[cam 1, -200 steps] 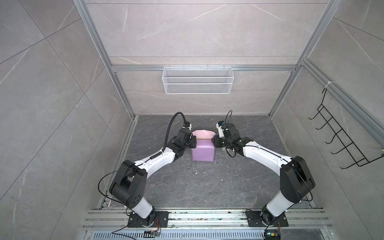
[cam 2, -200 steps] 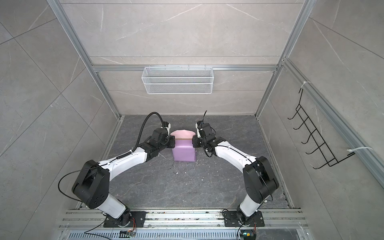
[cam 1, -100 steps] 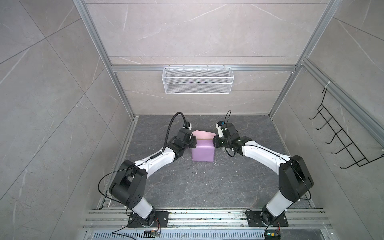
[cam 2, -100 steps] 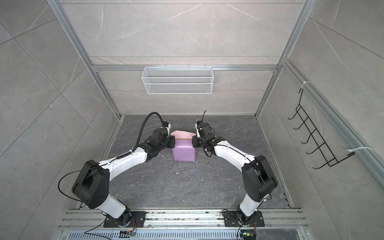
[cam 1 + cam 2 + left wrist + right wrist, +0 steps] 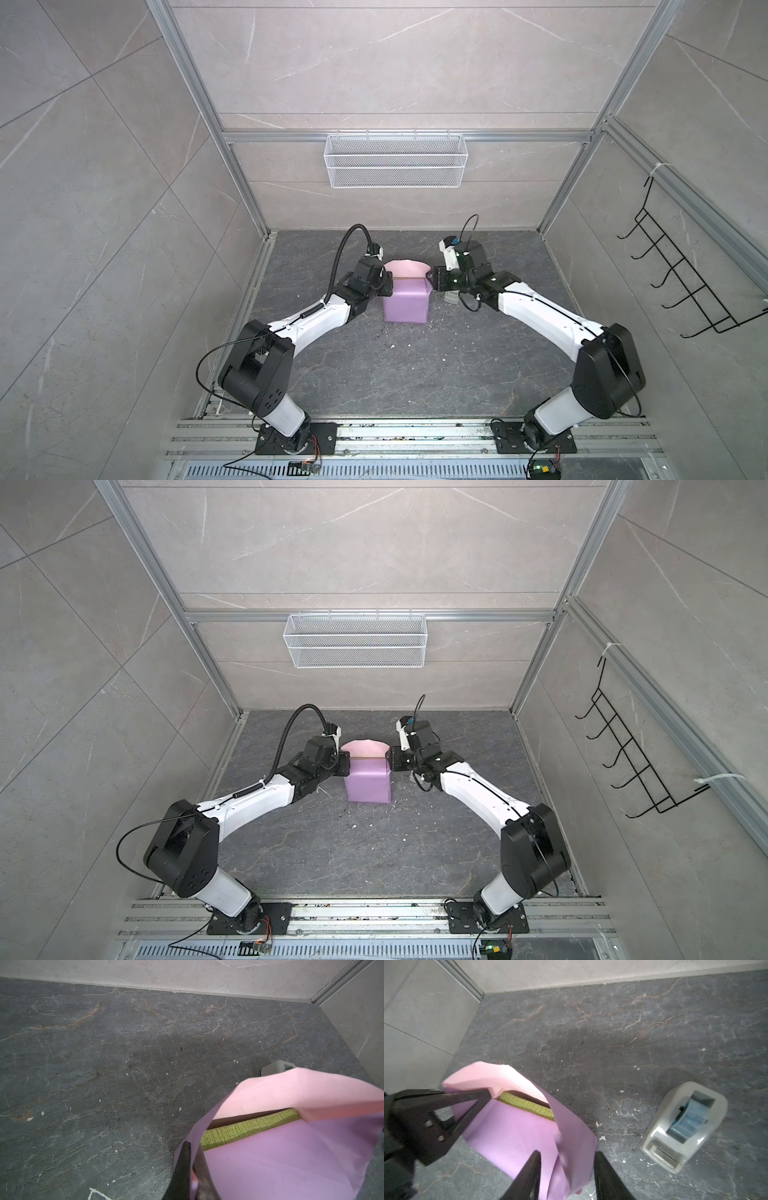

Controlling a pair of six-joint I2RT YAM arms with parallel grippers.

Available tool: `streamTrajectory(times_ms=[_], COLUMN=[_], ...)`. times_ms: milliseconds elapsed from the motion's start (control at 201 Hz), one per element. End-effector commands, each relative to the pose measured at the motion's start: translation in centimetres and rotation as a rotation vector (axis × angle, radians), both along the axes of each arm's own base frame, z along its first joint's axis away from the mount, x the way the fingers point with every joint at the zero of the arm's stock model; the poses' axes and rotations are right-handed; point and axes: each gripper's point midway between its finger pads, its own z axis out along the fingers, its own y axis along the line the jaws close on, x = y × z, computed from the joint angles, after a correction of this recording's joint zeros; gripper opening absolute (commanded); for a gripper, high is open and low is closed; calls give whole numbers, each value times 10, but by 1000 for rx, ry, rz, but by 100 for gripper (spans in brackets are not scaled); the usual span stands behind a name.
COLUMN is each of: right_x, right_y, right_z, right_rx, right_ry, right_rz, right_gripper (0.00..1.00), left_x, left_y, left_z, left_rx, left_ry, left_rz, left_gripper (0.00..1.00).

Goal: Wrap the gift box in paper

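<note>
The paper (image 5: pixel 405 305) (image 5: pixel 368 785) is folded up over the gift box, lilac face outward, and its pale pink face shows on the far flap. Only a strip of the olive-green gift box (image 5: pixel 249 1128) (image 5: pixel 529 1105) shows inside the fold. My left gripper (image 5: pixel 191 1145) (image 5: pixel 384 286) is shut on the paper's left edge. My right gripper (image 5: pixel 568 1152) (image 5: pixel 432 280) stands open at the right side. A raised lilac flap of the paper (image 5: pixel 512 1132) hangs loose between its fingers.
A grey-white tape dispenser (image 5: pixel 683 1126) (image 5: pixel 451 296) sits on the dark stone floor just right of the paper, under my right wrist. A white wire basket (image 5: pixel 395 166) hangs on the back wall, a black hook rack (image 5: pixel 685 282) on the right wall.
My right gripper's jaws have parted round the paper's right flap. Both arms and the wrapped box have stayed nearly where they were.
</note>
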Motion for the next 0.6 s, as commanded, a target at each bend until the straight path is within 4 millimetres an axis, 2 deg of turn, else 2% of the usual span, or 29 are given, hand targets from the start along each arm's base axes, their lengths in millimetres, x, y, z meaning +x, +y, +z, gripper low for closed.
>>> streamTrajectory(times_ms=[0, 159, 353, 463, 597], right_x=[-8, 0, 4, -3, -11], right_y=[-21, -38, -21, -12, -11], right_z=[8, -11, -26, -24, -20], right_rx=[61, 84, 125, 128, 74], right_ry=[22, 87, 132, 110, 57], right_rz=[-3, -25, 25, 48, 44], right_gripper=[45, 43, 37, 41, 47], left_x=[3, 4, 4, 4, 3], left_y=[-3, -2, -3, -3, -3], left_z=[9, 10, 10, 11, 12], left_rx=[-5, -3, -9, -11, -12], left_ry=[-19, -23, -19, -21, -22], left_rz=[-16, -12, -14, -12, -13], left_gripper=[0, 0, 0, 0, 0])
